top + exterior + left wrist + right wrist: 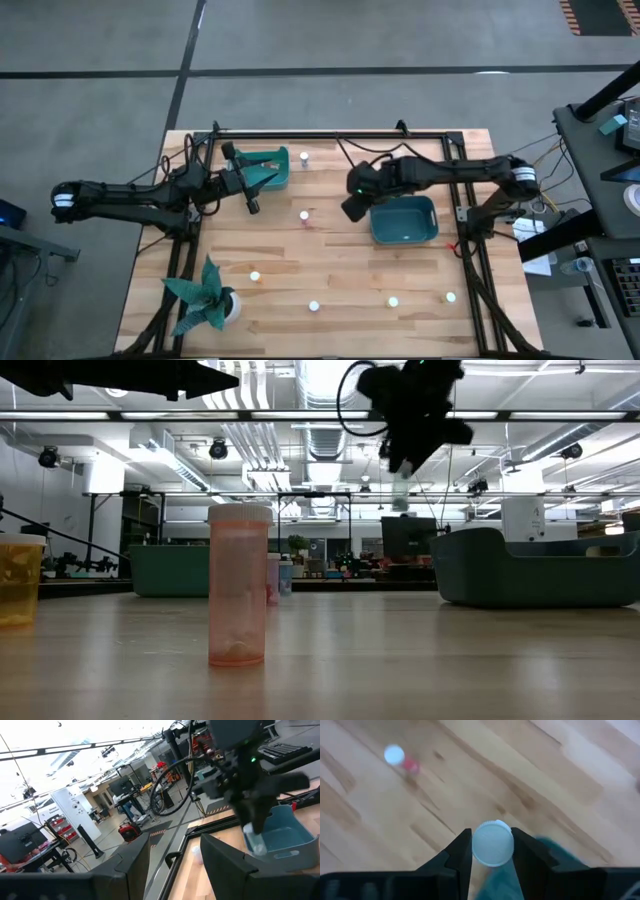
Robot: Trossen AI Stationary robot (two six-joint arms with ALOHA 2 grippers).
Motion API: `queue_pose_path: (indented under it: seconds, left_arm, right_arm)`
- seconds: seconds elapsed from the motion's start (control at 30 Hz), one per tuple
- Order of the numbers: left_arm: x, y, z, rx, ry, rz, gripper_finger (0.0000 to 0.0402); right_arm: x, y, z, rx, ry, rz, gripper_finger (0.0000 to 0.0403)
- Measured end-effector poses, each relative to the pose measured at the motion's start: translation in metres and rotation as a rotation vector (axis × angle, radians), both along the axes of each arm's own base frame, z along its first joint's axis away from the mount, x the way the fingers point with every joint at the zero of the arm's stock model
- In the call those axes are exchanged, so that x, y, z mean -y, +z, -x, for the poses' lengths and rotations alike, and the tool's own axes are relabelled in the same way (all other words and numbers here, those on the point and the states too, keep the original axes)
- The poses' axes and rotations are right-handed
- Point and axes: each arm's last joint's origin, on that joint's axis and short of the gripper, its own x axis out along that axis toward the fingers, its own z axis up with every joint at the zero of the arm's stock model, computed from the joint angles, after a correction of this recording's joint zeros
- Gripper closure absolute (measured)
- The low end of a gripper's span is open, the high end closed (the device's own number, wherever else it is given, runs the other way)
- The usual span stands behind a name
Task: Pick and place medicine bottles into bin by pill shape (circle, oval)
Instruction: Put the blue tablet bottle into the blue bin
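My right gripper (352, 208) hangs above the table beside the left wall of a teal bin (432, 215), shut on a small medicine bottle with a white cap (492, 843). The left wrist view shows that bottle (256, 843) below the dark fingers. My left gripper (175, 865) waits open and empty at the back left, next to a teal tray (270, 170). Several other white-capped bottles stand on their bases on the wood, among them one at the middle (305, 215) and one at the far edge (303, 156). My right gripper pinches the bottle between its two fingers, at the sides of the white cap (476, 845). The fingers slant down from the table's right. The cap faces up toward the wrist, and the bottle is lifted clear of the table.
A teal paper plant in a white pot (205, 300) stands at the near left. More bottles line the near edge (314, 306), (393, 301), (451, 297), (254, 276). In the low view a pink bottle (238, 585) stands closest, a yellow one (15, 580) at the left.
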Motion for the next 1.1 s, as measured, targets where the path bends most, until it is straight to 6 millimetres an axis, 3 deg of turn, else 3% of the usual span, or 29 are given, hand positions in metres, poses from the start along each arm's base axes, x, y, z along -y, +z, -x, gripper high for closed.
queue_pose_path:
  seconds: [0.23,0.43,1.1]
  left_arm:
    - [0.000,0.000,0.000,0.000,0.000,0.001,0.0242]
    - [0.000,0.000,0.000,0.001,0.000,0.002,0.0242]
    - [0.000,-0.001,0.000,-0.001,0.000,0.001,0.0242]
  right_arm:
    - [-0.020,0.006,0.025,-0.062,-0.021,-0.001,0.0289]
    - [-0.026,-0.001,0.048,-0.067,-0.066,-0.021,0.0291]
    - [-0.023,-0.070,0.122,-0.188,-0.218,-0.046,0.0290]
